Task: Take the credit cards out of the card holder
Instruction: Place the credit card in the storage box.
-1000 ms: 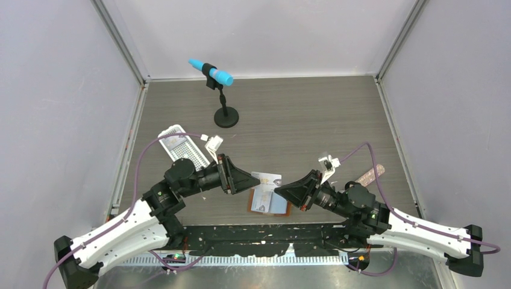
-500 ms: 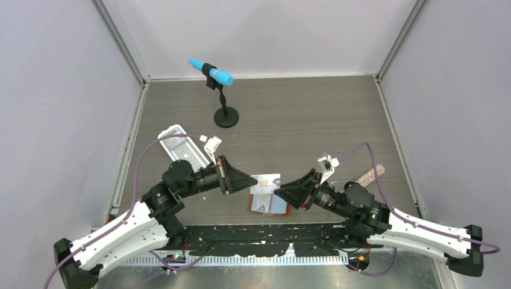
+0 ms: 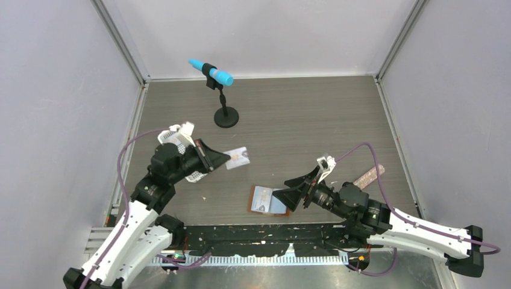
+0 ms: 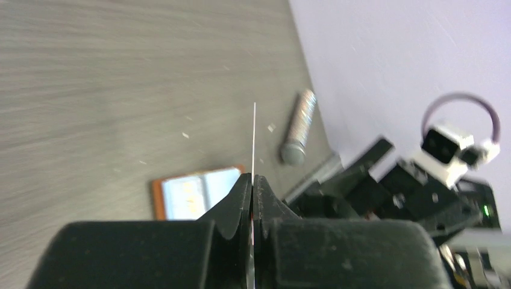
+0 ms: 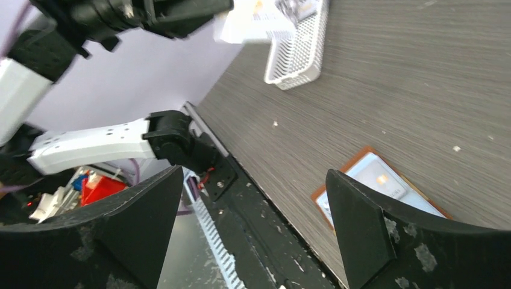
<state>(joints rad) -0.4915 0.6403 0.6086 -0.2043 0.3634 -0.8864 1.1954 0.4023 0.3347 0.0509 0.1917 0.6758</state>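
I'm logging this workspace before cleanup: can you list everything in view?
credit cards: three, whitish; one held off the table by the left gripper, one in a pocket, one in the tray.
card holder: one, tan, pale blue inside; open on the near table.
tray: one, white perforated; left side.
microphone: one, blue, black stand; far middle.
tube: one, silvery; right side.
table: one, grey.
left gripper: black; shut on a card.
right gripper: black; open, beside the holder.

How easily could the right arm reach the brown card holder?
Probably easily: the right gripper hangs open beside the card holder, nothing between them. The left gripper holds a credit card well aside.
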